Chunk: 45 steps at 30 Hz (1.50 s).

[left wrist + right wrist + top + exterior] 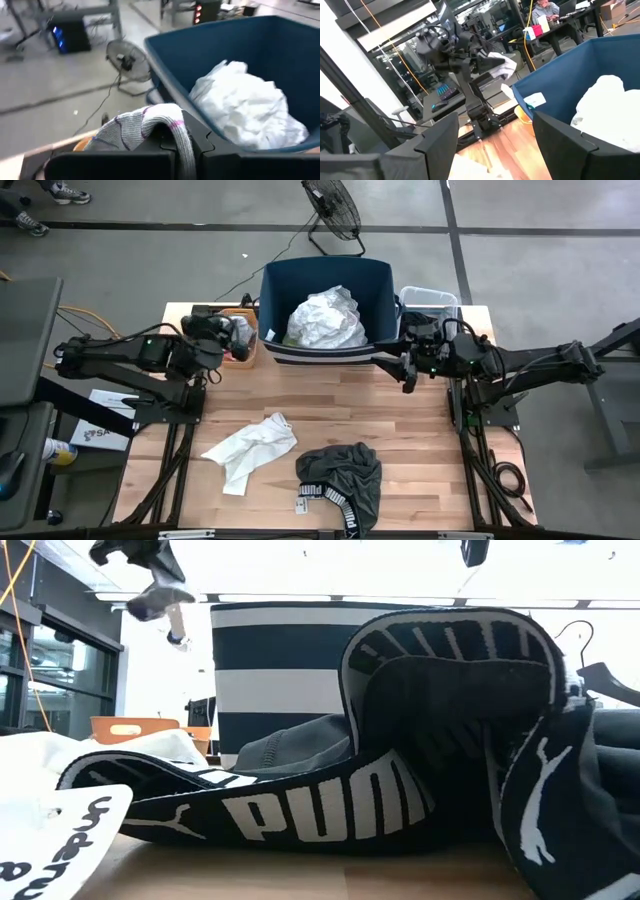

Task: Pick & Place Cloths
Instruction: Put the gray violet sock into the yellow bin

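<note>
Left hand (pixel 240 338) clamped on sock (pixel 145 127), beside bin (pixel 275 280) at table's back edge. Right hand (pixel 407 370) parted, empty, at bin's other side. White cloth (pixel 328 318) inside bin. White garment (pixel 252 448), shorts (pixel 345 475) near front edge.

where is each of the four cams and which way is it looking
High: overhead, straight down on the wooden table; both arms show.
Low: at tabletop, level, filled by dark grey shorts.
Left wrist: past the left gripper shut on a grey-pink sock, toward the big navy bin.
Right wrist: past the open right gripper.
Wrist views share the bin's crumpled white cloth.
</note>
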Each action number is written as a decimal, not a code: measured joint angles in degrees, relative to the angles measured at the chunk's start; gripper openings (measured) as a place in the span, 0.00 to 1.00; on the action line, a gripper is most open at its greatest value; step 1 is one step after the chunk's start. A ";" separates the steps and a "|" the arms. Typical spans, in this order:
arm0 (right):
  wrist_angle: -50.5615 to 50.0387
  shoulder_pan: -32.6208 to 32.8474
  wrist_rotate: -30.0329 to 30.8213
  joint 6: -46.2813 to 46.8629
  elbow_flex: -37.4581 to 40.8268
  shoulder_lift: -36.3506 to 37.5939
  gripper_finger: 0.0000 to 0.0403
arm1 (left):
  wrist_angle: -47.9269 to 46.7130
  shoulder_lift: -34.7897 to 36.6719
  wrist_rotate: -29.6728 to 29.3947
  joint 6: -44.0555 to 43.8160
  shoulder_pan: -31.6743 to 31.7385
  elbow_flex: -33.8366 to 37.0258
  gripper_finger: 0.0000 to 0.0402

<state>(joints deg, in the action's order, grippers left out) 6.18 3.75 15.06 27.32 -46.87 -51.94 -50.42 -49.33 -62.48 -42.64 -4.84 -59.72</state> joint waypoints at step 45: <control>-3.11 0.00 3.05 1.37 0.00 -0.02 0.61 | -8.14 -29.14 48.47 56.95 46.52 0.66 0.00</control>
<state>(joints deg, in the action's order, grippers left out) 3.07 3.75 18.11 28.70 -46.87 -51.96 -58.55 -78.46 -14.01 14.31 41.68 -59.07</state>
